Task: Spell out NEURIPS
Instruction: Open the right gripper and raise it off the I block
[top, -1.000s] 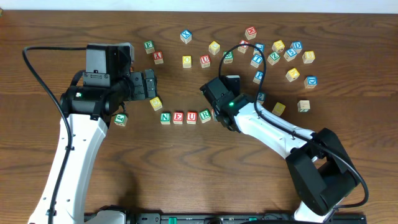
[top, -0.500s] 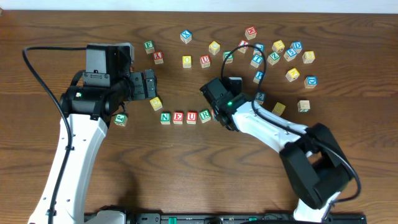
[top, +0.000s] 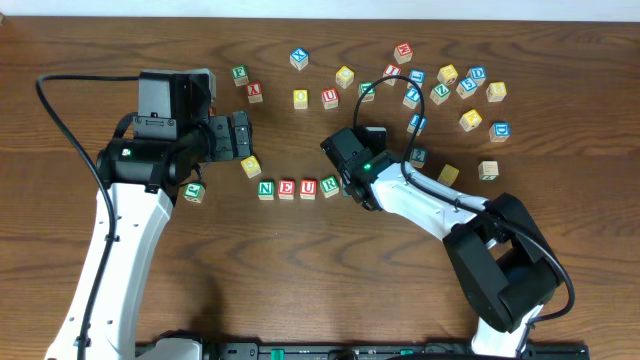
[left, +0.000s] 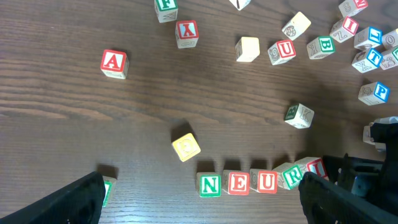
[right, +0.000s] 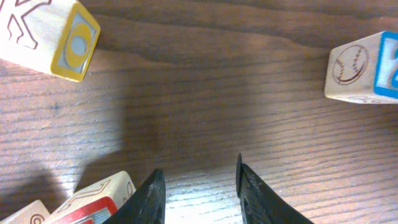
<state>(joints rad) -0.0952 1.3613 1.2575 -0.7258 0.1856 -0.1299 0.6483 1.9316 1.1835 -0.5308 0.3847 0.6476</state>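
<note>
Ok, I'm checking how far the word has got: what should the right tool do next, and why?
Probably push the red I and the skewed R into line with the row. The row reads N, E, U, R, a red-lettered cube, seemingly the I, already sits beside R, and the right tool is open with nothing between its fingers.

Pale wooden N (left: 209, 185), E (left: 239, 182) and U (left: 267, 181) are standing in a straight row leading toward the right pincer (right: 200, 180). Green R (left: 290, 177) is sitting skewed, red I (left: 316, 167) is lying just beside the pincer, and blue P (left: 380, 92) is lying well apart.

Open tabletop (top: 300, 280) nearside of the cube row (top: 297, 188)
</note>
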